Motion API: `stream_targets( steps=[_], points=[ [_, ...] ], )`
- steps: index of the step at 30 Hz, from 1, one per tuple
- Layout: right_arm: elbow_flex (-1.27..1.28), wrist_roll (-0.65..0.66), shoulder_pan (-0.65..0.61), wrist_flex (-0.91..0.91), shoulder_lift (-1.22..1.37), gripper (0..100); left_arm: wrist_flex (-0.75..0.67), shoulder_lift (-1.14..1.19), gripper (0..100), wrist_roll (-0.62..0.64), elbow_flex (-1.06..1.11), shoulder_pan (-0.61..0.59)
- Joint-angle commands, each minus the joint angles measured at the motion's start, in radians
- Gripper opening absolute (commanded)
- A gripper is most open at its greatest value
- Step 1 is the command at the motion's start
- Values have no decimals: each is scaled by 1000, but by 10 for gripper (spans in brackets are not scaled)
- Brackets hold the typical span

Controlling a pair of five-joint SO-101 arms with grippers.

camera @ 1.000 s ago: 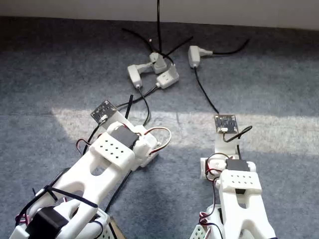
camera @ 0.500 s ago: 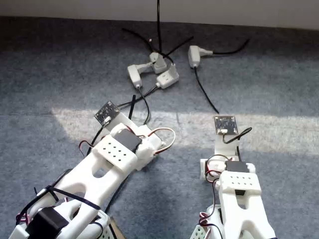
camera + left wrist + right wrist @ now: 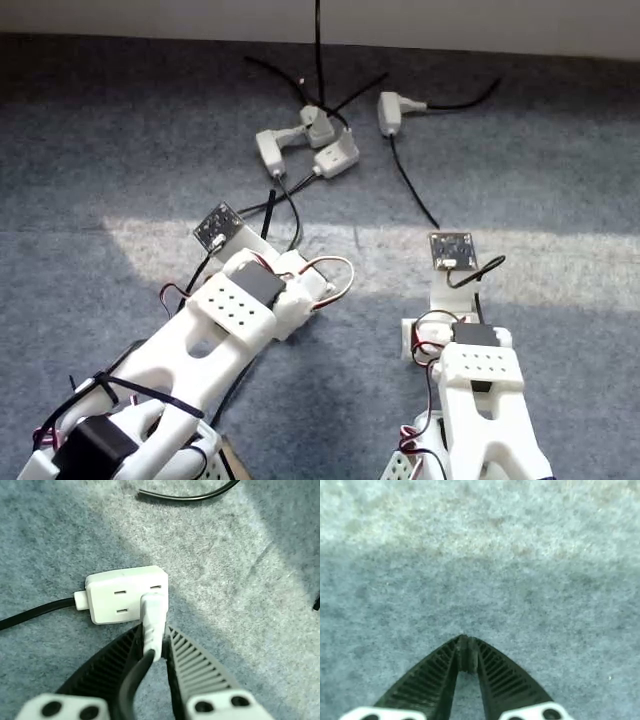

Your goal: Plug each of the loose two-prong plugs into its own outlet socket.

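Item: left gripper (image 3: 152, 640), black ribbed fingers (image 3: 197, 662) clamped on a white two-prong plug (image 3: 152, 615) with a black lead running back between the jaws. The plug's head lies against the near edge of a white rectangular outlet block (image 3: 115, 600), slotted face up on the grey carpet (image 3: 120, 130); whether the prongs are seated cannot be told. The block's own black cord (image 3: 35, 612) leaves one short end. Item: right gripper (image 3: 465, 655), fingertips pressed together on nothing, resting on bare carpet in the shade just short of the sunlit band. Item: left arm (image 3: 215, 320), white, angled toward the carpet's middle; right arm (image 3: 480, 380), white, pointing straight ahead. Item: three white plug bodies (image 3: 318, 140) bunched near the far edge, a fourth white plug (image 3: 388, 112) just beside them, black cables trailing.
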Motion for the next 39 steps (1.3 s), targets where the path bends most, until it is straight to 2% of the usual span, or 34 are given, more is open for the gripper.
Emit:
stream_targets(
  steps=[1,8,20,27,39],
  points=[
    [-4,-6,7,-15,-18,9,-18,-15,7,8,-1,5],
    [-4,-6,7,-15,-18,9,-18,-15,7,5,1,-48],
    [-4,-6,7,-15,-18,9,-58,-15,7,3,13,-41],
    [-4,-6,7,-15,-18,9,-57,-16,7,3,30,13],
    [-4,-5,7,-15,-18,9,-34,-16,8,2,33,-1]
  ],
)
